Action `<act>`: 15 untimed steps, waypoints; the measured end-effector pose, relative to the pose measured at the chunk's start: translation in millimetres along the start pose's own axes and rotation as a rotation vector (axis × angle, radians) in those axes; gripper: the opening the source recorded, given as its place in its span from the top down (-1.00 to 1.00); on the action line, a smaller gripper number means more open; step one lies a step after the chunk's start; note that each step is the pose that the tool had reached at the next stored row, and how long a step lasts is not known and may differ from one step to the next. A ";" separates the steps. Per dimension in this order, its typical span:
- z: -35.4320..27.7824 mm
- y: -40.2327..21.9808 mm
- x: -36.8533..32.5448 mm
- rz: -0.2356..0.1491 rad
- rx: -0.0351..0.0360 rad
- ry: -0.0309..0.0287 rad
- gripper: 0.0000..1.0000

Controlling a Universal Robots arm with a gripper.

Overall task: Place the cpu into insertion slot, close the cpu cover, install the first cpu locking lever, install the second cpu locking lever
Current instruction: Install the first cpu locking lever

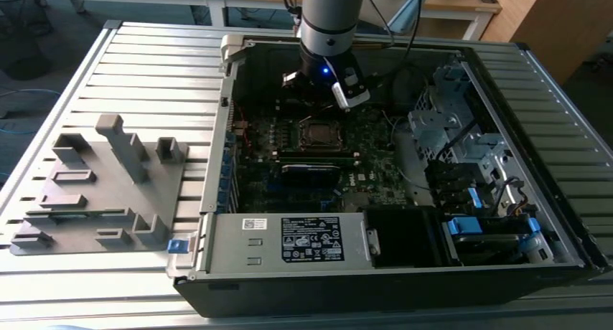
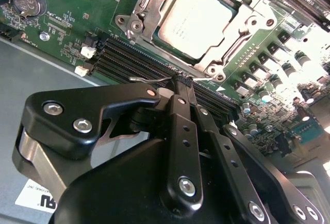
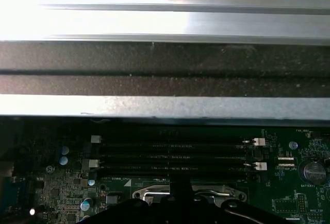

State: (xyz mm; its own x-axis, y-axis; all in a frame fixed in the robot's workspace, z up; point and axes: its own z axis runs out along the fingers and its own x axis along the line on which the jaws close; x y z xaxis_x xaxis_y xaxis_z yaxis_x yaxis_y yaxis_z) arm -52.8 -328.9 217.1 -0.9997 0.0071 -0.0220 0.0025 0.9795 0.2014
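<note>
On the slatted desk (image 1: 143,64) a grey fixture (image 1: 96,179) lies at the exterior view's left, beside an open computer case (image 1: 383,287). At the near end of the case sits a labelled metal box (image 1: 278,240). Behind it lies the green board (image 1: 374,143), and about in its middle is the slot (image 1: 316,133). The arm (image 1: 331,21) comes down from the far side and ends just behind the slot.

In the second wrist view the pincer (image 2: 180,81) is closed, its two black fingers (image 2: 181,126) pressed together. The tips are over the black memory slots (image 2: 139,64), just beside the slot's silvery rim (image 2: 216,54). A thin wire lever (image 2: 149,79) reaches to the tips. I cannot tell if it is pinched between them or only touching. Beyond the tips the cpu (image 2: 193,20) lies flat in the slot. The cover (image 2: 234,36) is down around it, and the grey top shows through its window.

In the first wrist view the fingertips (image 3: 180,190) stand at the slot's edge, then come the memory slots (image 3: 170,154), then the case wall (image 3: 165,69).
</note>
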 end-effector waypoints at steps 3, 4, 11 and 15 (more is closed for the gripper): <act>0.2 0.0 0.0 0.000 -0.0001 0.0000 0.79; 0.4 0.0 0.0 0.000 -0.0004 -0.0002 0.79; 1.4 -0.2 0.0 0.000 -0.0006 -0.0003 0.79; 2.4 -0.5 0.0 0.000 -0.0001 0.0000 0.79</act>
State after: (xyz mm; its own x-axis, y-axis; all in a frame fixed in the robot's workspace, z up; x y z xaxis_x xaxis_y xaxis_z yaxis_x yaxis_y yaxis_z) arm -52.8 -328.9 214.6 -0.9997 0.0071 -0.0220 0.0026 0.9795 0.2015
